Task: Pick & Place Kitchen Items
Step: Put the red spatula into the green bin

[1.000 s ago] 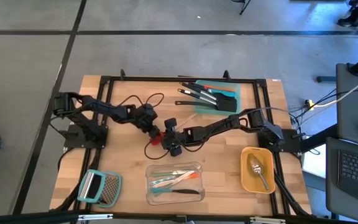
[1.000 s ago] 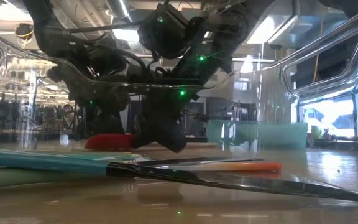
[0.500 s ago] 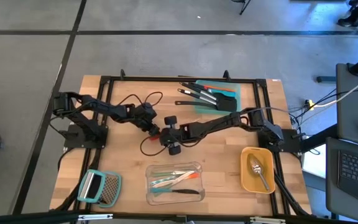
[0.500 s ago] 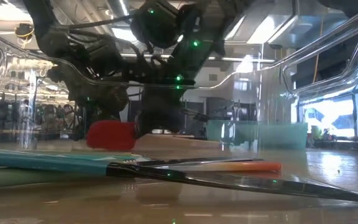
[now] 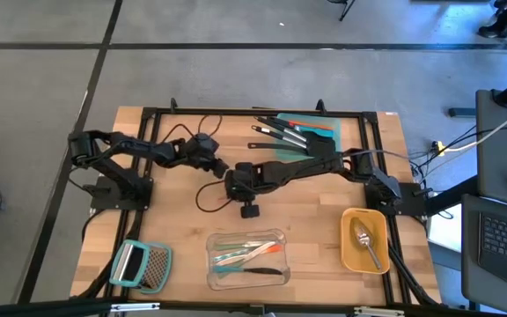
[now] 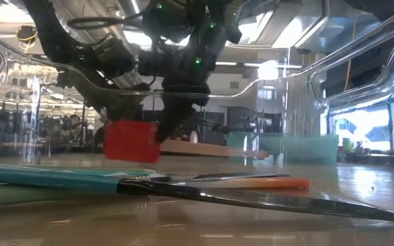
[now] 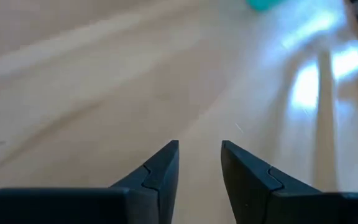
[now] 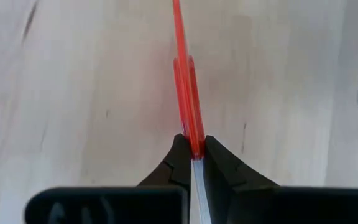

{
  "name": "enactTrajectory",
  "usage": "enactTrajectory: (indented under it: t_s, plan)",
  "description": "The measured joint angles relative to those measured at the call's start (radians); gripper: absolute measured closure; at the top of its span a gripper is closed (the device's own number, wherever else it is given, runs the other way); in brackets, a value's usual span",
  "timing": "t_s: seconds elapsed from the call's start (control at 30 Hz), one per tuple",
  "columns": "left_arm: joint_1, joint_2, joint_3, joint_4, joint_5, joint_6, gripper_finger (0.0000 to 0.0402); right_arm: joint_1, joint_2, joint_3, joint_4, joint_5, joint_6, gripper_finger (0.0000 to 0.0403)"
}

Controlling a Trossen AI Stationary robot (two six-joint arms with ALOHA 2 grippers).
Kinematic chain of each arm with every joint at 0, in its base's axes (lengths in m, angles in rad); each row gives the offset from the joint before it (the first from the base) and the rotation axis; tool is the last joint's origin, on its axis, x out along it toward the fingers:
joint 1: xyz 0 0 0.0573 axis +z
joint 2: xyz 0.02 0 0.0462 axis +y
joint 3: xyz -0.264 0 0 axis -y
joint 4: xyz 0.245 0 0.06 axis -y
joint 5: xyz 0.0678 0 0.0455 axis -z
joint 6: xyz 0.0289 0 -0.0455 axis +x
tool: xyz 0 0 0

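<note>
The wooden-handled red spatula shows in the low view with its red blade [image 6: 132,141] standing on edge and its wooden handle [image 6: 204,149] running off toward the right. My right gripper [image 5: 234,180] is at the table's middle, shut on the spatula, which the right wrist view shows edge-on [image 8: 185,74]. From above, the gripper hides the spatula. My left gripper [image 5: 214,165] hovers just left of it, open, with only bare wood between its fingers [image 7: 199,146]. My right gripper pinches the red blade's two flat faces [image 8: 194,144] between its two fingers, at the blade's end toward the handle [image 6: 161,130]. The fingers slant down from above. The blade stands on edge, and the wooden handle slopes down toward the table.
A teal container [image 5: 299,139] with black spatulas sits at the far edge. A clear container [image 5: 246,257] with slim tools is near the front. A yellow container [image 5: 365,239] holds a spoon at the right, and a grater [image 5: 141,264] lies front left. A black cable [image 5: 202,195] loops beside the grippers.
My right gripper has shut on the red spatula, risen and rolled. The blade, which lay flat on the table, now stands on edge and higher. My left gripper has drawn back a little toward the table's far edge, away from the spatula.
</note>
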Motion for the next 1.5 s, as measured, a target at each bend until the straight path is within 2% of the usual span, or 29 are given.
enactTrajectory:
  t_s: [0.13,0.27,0.37,0.6,0.77,0.9,1.07,1.23,1.4,1.5]
  plan:
    - [0.043,-0.001,0.001,-0.028,0.205,0.166,0.0272,-0.005,0.0,0.0,-0.04,-0.014,0.003,0.0387]
    - [0.039,-0.001,0.001,-0.073,0.429,0.318,0.024,-0.008,0.0,0.0,-0.043,-0.018,0.003,0.0387]
    - [0.009,-0.002,0.002,-0.083,0.495,0.369,0.0212,-0.012,0.0,0.0,-0.047,-0.022,0.005,0.0387]
    - [-0.089,-0.003,0.002,-0.028,0.405,0.444,0.0163,-0.028,0.0,0.0,-0.056,-0.028,0.022,0.0387]
    - [-0.164,-0.005,0.014,-0.028,0.186,0.509,0.0162,-0.037,0.0,0.0,-0.058,-0.051,0.04,0.0387]
    - [-0.191,-0.001,0.014,-0.02,0.102,0.516,0.0161,-0.036,0.0,0.0,-0.06,-0.047,0.04,0.0387]
    - [-0.191,-0.017,0.013,-0.057,0.064,0.509,0.0161,-0.038,0.002,0.0,-0.063,-0.047,0.04,0.0387]
    - [-0.138,-0.069,0.013,-0.072,0.029,0.496,0.0163,-0.046,0.002,0.0,-0.07,-0.047,0.047,0.0387]
    - [-0.093,-0.151,0.013,-0.09,0.133,0.488,0.0163,-0.059,0.002,0.0,-0.08,-0.043,0.049,0.0387]
    - [-0.12,-0.179,0.013,-0.095,0.166,0.493,0.0159,-0.064,0.002,0.0,-0.079,-0.043,0.055,0.0387]
